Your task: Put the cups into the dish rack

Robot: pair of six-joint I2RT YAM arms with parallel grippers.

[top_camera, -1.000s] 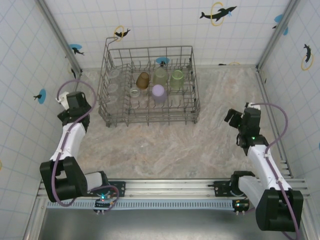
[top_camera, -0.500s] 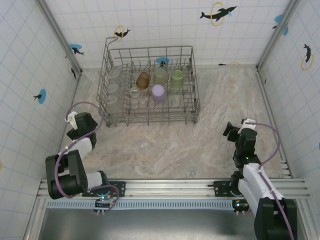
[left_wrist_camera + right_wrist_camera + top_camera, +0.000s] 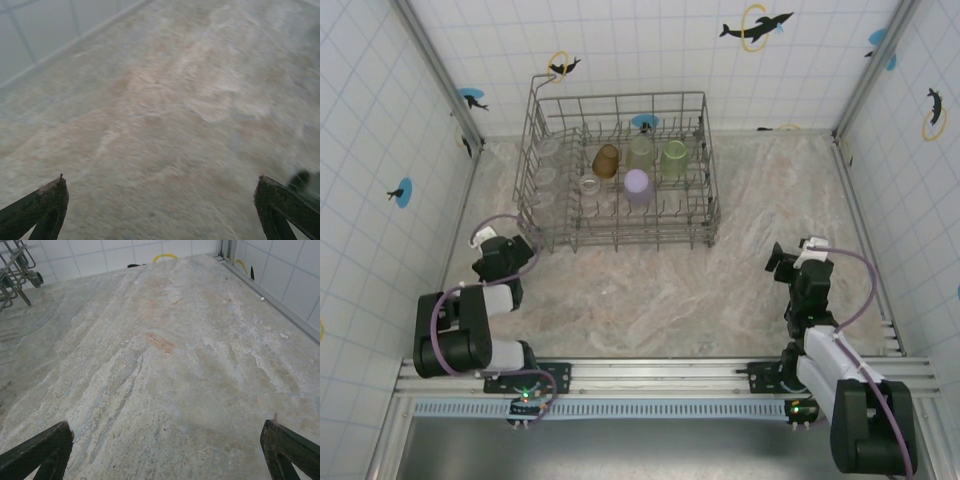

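My left hand and right hand hang released, empty; the cups in the upper-centre dish rack look light, slippery, best pinched by the rim.

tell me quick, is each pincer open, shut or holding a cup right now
left pincer: open, holding nothing
right pincer: open, holding nothing

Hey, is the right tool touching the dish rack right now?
Apart. The top view shows the right tool near the table's right side, with a wide stretch of bare table between it and the dish rack.
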